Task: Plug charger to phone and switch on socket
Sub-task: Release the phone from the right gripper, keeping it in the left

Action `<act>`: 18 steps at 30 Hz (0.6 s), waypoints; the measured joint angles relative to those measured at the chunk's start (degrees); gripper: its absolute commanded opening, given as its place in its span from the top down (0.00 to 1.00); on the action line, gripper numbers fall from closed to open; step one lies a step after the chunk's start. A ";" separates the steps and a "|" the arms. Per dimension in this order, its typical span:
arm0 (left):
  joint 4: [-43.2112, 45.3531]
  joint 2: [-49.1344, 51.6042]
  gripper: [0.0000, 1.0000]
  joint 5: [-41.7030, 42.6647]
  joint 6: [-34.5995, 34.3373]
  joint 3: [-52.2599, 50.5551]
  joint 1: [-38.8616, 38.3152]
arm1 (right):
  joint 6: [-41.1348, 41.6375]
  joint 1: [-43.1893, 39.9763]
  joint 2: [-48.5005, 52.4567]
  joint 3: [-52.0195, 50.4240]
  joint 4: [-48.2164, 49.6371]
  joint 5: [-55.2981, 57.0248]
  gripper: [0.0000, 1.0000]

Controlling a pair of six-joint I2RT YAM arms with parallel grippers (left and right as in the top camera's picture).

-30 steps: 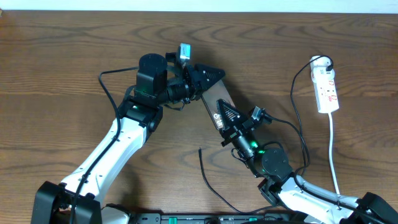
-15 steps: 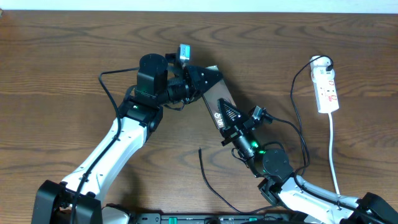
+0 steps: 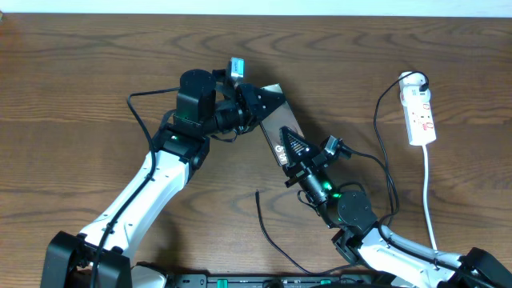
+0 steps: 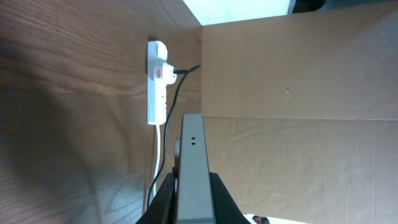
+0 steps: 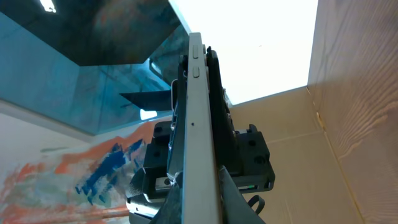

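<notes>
The left gripper (image 3: 258,102) is closed on the far end of the phone (image 3: 279,122), and the right gripper (image 3: 292,149) is closed on its near end. The two arms hold the phone between them as a slanted grey bar near the middle of the wooden table (image 3: 80,80). Each wrist camera sees the phone (image 4: 192,168) edge-on, a thin grey slab rising between that gripper's dark fingers, but it is held roughly flat, with its broad face up. It hangs well clear of the wood. This two-handed hold looks like a way to steady or turn the phone so its charging port can be reached. Just below the right gripper, the loose black plug tip (image 3: 257,192) of the charger cable (image 3: 266,226) lies on the table, apart from the phone and not plugged in. The cable curves away from the tip toward the near edge of the table. The white power strip (image 3: 421,112) lies well off to the right with a black plug in its top end. Its switch is too small to read, so I judge that both steps are not yet done.
</notes>
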 measured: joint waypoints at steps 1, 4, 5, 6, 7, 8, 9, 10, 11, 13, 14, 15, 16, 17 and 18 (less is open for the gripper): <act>0.33 0.00 0.93 0.07 0.00 0.00 0.00 | 0.37 0.00 0.02 0.00 -0.13 -0.09 0.34; 0.39 0.07 0.93 -0.07 0.35 0.00 -0.04 | 0.66 0.02 -0.11 0.02 -0.07 -0.26 0.01; 0.39 0.07 0.93 -0.04 0.35 0.00 -0.02 | 0.79 0.02 -0.11 0.02 -0.07 -0.24 0.01; 0.39 0.09 0.93 -0.02 0.35 0.00 0.09 | 0.74 0.02 -0.09 0.02 -0.09 -0.26 0.01; 0.39 0.09 0.93 -0.02 0.35 0.00 0.20 | 0.94 0.02 -0.11 0.02 -0.07 -0.24 0.01; 0.42 0.09 0.93 0.00 0.35 0.00 0.39 | 1.01 0.02 -0.11 0.02 -0.07 -0.24 0.01; 0.39 0.09 0.93 0.02 0.35 0.00 0.74 | 1.01 0.02 -0.11 0.02 -0.07 -0.22 0.01; 0.39 0.09 0.93 0.07 0.35 0.00 1.16 | 1.01 0.02 -0.11 0.02 -0.07 -0.20 0.01; 0.39 0.09 0.93 0.24 0.35 0.00 1.75 | 1.03 0.02 -0.11 0.02 -0.07 -0.20 0.01; 0.39 0.09 0.92 0.92 0.37 0.00 3.28 | 1.03 0.02 -0.11 0.02 -0.07 -0.17 0.01; 0.39 0.09 0.93 1.38 0.37 0.00 4.22 | 1.03 0.02 -0.11 0.02 -0.07 -0.15 0.01; 0.42 0.09 0.93 2.03 0.39 0.00 5.35 | 1.03 0.02 -0.11 0.02 -0.07 -0.15 0.01; 0.42 0.09 0.93 2.78 0.46 0.00 6.58 | 0.98 0.02 -0.11 0.02 -0.07 -0.13 0.01; 0.42 0.09 0.92 3.74 0.48 0.00 8.13 | 0.66 0.02 -0.11 0.02 -0.07 -0.11 0.01; 0.39 0.09 0.93 4.46 0.50 0.00 9.35 | 0.24 0.02 -0.11 0.02 -0.09 -0.07 0.01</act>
